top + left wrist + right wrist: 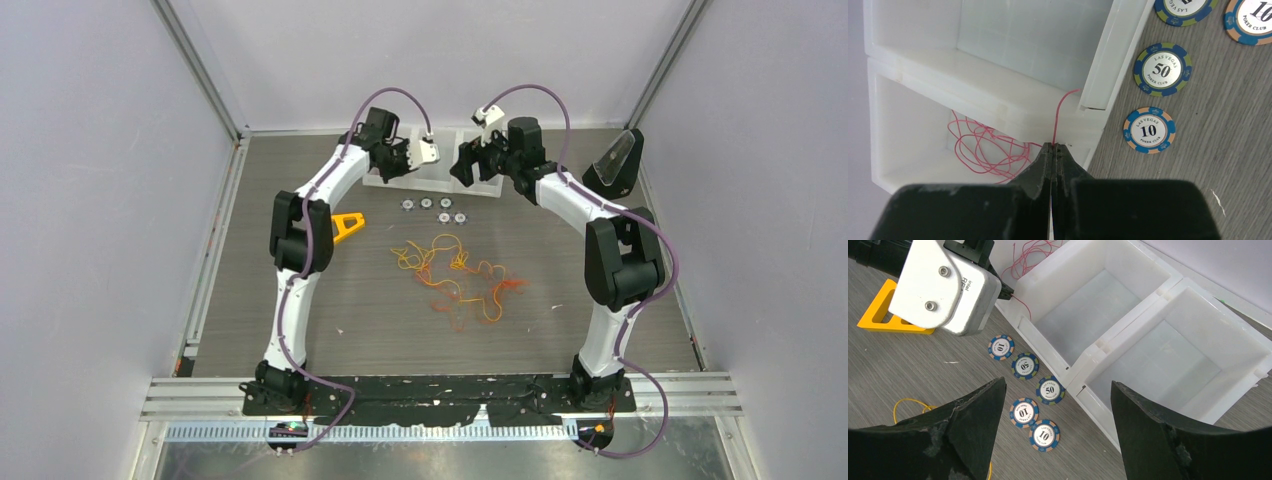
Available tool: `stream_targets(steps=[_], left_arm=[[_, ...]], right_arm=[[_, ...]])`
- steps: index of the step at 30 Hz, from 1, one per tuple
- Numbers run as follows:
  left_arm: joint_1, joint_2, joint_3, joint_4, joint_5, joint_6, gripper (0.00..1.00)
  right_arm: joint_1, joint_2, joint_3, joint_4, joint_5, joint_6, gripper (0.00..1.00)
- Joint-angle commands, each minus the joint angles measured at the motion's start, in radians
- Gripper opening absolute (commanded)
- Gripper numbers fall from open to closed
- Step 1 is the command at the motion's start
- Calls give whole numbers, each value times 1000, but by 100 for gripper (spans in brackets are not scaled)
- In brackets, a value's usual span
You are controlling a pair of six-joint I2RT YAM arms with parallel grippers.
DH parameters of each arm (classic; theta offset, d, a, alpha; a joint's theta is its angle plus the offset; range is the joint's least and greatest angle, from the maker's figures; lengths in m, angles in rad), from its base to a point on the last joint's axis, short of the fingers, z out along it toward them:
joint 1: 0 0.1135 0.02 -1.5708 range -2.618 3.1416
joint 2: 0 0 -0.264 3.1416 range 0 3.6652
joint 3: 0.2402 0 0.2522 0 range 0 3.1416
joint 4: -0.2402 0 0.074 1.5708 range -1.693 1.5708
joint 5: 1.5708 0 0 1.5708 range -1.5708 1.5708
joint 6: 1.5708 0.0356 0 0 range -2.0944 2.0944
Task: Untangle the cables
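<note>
left gripper (1053, 146): clamped shut on red cable (1058, 112), whose coil lay in white bin (908, 125). right gripper (1058, 385): wide open, empty. yellow and orange cables (455, 270): tangled on table (620, 320).

Smooth, slightly glossy white plastic bins (1128, 322) stand on a matt wood-grain table (908, 375).

Table (390, 345): tangled cables (455, 275), poker chips (433, 207), white bins (1159, 286), yellow frame (347, 225).
</note>
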Motion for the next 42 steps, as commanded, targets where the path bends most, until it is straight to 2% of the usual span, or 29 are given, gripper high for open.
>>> stream_targets(steps=[1,12,18,24,28,33,35,36,38,42], left_arm=[[-2,-25,34,50,35,-27,0],[88,-114,26,148,74,-183,0],[106,-73,53,184,13,-218,0],[73,37,167,116,-104,-176,0],[67,12,131,127,-64,-191,31],[66,-63,108,119,-16,-217,43],[67,-111,100,95,-5,-229,53],[69,-146,92,79,7,-239,61],[84,-230,50,41,74,-266,70],[141,-453,-145,-7,332,-385,78]], right_arm=[[-3,-7,21,7,12,-22,82],[-3,-7,24,6,13,-24,82],[-3,-11,12,5,20,-30,81],[-4,-11,11,-5,27,-42,81],[-3,-16,4,-12,30,-50,82],[-3,-28,1,-24,23,-60,81],[-7,-44,2,-46,8,-76,82],[-11,-58,5,-82,-2,-97,82],[-17,-85,21,-186,-36,-147,82],[-22,-154,22,-468,-120,-282,82]])
